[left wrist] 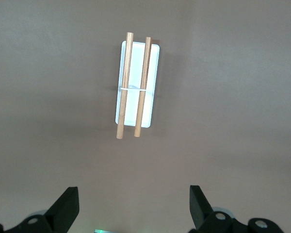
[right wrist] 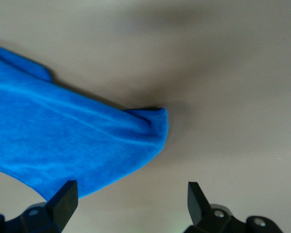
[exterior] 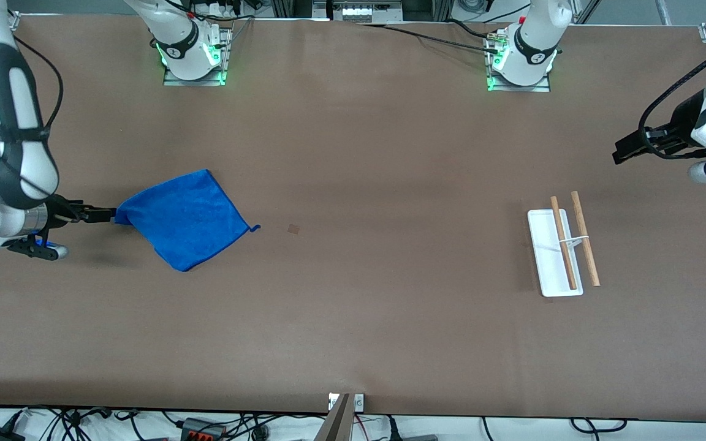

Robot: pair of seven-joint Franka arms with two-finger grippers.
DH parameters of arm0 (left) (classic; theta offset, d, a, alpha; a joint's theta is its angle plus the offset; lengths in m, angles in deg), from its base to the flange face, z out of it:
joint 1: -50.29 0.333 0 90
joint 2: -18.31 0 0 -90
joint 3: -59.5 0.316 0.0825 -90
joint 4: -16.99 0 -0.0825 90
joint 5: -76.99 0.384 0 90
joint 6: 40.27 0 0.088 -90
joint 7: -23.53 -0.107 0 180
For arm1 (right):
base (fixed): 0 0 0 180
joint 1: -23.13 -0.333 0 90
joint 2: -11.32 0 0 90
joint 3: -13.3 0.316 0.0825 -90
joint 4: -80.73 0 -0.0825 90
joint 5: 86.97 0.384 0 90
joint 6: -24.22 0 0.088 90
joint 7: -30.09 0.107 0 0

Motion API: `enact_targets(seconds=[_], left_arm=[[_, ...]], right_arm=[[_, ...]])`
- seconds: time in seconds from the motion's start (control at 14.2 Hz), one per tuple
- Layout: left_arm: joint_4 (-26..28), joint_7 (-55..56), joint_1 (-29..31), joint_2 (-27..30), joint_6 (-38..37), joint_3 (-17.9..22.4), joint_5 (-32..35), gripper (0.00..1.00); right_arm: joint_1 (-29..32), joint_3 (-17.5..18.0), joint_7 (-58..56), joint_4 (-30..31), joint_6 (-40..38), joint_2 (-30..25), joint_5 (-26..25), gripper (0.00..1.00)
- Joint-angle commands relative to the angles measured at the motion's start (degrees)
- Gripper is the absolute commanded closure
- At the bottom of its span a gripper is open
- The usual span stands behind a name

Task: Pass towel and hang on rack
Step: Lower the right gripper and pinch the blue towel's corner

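Towel (exterior: 184,218): lying on table (exterior: 353,318), left of frame. Right gripper (exterior: 103,215): standing wide at its corner, holding nothing. Left gripper (exterior: 626,149): waiting wide above rack (exterior: 563,251), right of frame. Risk: a thin corner pinch slipping.

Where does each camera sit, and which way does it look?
Front view: high across the table, facing both arms' bases; right gripper at a corner of the towel, left gripper waiting near the rack.
Left wrist view: on that arm, looking down at the rack; open jaws show.
Right wrist view: on that arm, facing the towel; open jaws show.
Front shares rack with left wrist, towel with right.
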Motion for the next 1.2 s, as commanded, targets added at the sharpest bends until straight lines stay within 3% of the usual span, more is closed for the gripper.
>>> enact_targets(seconds=[0.0, 0.42, 0.64, 0.78, 1.13], left_arm=[[-1.83, -1.37, 0.57, -0.93, -0.92, -0.15, -0.91, 0.0], [-1.83, -1.37, 0.57, -0.93, -0.92, -0.15, -0.82, 0.0], [-1.83, -1.37, 0.57, -0.93, -0.92, -0.24, -0.82, 0.0], [-1.83, -1.37, 0.57, -0.93, -0.92, -0.24, -0.82, 0.0], [-1.83, -1.45, 0.57, -0.93, -0.92, -0.24, -0.91, 0.0]], right_arm=[[4.05, 0.63, 0.47, -0.68, -0.39, 4.25, 7.83, 0.0], [7.3, 0.63, -0.32, -1.12, 0.93, 8.82, 14.35, 0.0], [8.01, 0.63, -0.5, -1.12, 1.63, 9.62, 14.8, 0.0], [8.63, 0.63, -1.55, -1.12, 2.59, 10.15, 14.8, 0.07], [8.8, 0.63, -2.88, -1.12, 3.21, 10.5, 14.8, 0.38]])
